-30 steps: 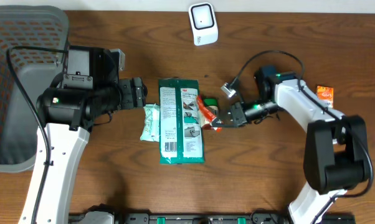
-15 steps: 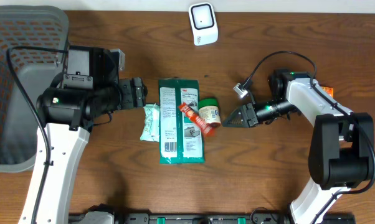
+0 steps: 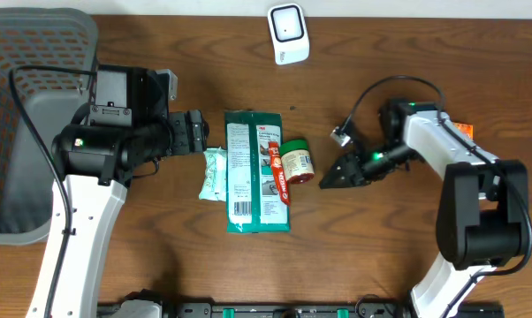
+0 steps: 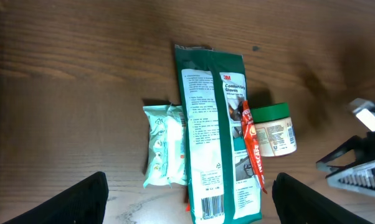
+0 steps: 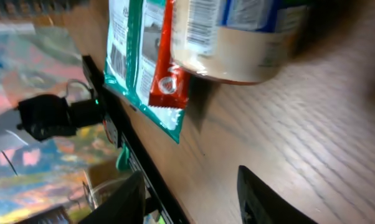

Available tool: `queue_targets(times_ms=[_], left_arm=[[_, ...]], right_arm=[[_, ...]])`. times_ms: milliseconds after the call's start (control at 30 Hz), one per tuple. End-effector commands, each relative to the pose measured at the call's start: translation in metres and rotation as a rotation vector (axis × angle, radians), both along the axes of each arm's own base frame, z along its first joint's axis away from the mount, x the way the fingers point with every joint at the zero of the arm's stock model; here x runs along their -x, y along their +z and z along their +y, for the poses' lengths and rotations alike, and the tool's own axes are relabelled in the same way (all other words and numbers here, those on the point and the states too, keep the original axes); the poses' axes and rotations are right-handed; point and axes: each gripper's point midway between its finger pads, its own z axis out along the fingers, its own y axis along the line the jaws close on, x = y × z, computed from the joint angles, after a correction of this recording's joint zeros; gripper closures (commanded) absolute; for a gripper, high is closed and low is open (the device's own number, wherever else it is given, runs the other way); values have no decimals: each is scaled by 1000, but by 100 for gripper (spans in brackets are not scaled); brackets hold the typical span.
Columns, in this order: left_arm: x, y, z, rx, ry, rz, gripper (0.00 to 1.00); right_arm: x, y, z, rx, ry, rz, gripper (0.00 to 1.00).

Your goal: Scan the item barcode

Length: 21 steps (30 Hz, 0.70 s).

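Note:
A white scanner [image 3: 288,34] stands at the table's far edge. The long green package [image 3: 257,172] lies flat with its barcode [image 4: 206,208] facing up at the near end. A red stick packet [image 3: 277,168] rests on its right edge. A green-lidded jar [image 3: 296,162] lies on its side against the packet. A pale green packet [image 3: 215,173] lies to the package's left. My left gripper [image 3: 198,132] hovers open just left of the package [image 4: 215,124]. My right gripper [image 3: 332,181] is open and empty, a short way right of the jar [image 5: 237,43].
A grey mesh basket [image 3: 36,88] fills the left end of the table. A small orange packet [image 3: 461,132] lies at the right, behind the right arm. Bare wood [image 3: 354,256] lies in front of the items.
My right gripper opened and drew back to the right. The left arm has not moved.

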Motion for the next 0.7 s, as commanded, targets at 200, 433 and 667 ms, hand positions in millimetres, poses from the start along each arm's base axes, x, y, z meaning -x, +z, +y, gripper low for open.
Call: queue_targets(times_ms=[200,433,667], left_arm=[[-2,5,2,-6,8,-14,16],[-2,5,2,-6,8,-14,16],[-2,5,2,-6,8,-14,15]], right_arm=[[18,-39,50,386,61,-21,53],[18,-39,61,634,15,-187,51],[23,-40,74,691,27,-266,50]])
